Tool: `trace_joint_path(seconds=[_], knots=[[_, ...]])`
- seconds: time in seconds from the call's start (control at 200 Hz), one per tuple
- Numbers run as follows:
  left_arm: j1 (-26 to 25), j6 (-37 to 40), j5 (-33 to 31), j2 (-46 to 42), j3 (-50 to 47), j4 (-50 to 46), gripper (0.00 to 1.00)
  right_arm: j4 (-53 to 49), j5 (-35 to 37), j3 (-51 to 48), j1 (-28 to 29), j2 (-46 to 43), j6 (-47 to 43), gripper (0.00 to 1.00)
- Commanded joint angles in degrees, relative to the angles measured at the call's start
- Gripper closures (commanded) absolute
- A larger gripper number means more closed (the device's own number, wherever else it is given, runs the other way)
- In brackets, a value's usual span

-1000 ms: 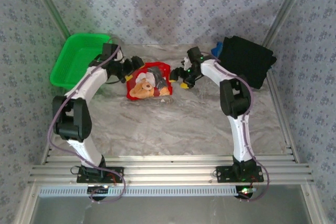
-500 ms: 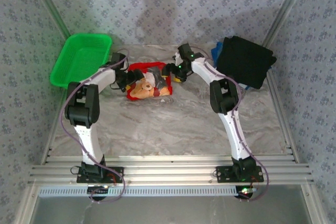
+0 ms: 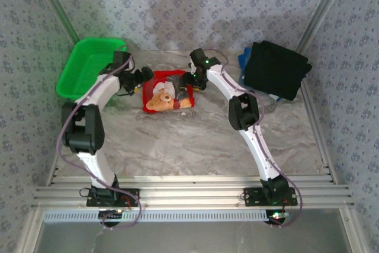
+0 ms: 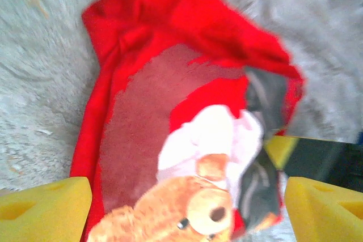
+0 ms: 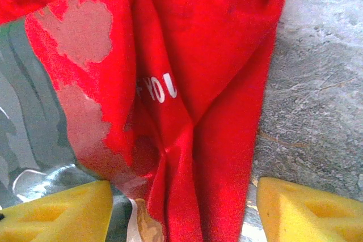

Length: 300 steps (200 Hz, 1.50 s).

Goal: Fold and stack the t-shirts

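Red t-shirt (image 3: 167,91) folded at mid-table, bear print up. Left gripper (image 3: 145,80) at its 9 o'clock, jaws spread wide; right gripper (image 3: 187,81) at 2 o'clock, jaws spread astride a red fold. Black t-shirt (image 3: 275,69) well apart at 2 o'clock

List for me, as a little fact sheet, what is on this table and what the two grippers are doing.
Table: marbled grey
Red t-shirt: folded, teddy-bear print facing up, middle back
Black t-shirt: folded, back right
Blue t-shirt: peeking out at the black one's left edge
Green basket: back left
Left gripper: open, at the red shirt's left side
Right gripper: open, at its right side
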Motion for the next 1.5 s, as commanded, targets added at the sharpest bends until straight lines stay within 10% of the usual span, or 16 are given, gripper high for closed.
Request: trace_joint_path(seconds=[0.0,0.27,0.765,1.494], knots=[[1.57,-0.85,-1.08,-8.71,-0.94,-2.70,0.11,-4.37,-0.22,2.63,4.98,5.69,-1.14,0.36],[2.45,2.28,-4.77,-21.55,-5.47,-10.90,0.11,-3.24,2.83,4.62,7.30,7.12,0.61,1.00],[5.72,6.45,-5.00,-34.96,-15.84,-10.35,0.09,-1.23,31.14,-3.33,-1.83,-25.40,-14.55,1.00],[5.69,7.86,-7.87,-33.10,-15.21,-11.04,0.09,21.72,9.91,-46.25,-44.02,-51.61,-5.14,1.00]])
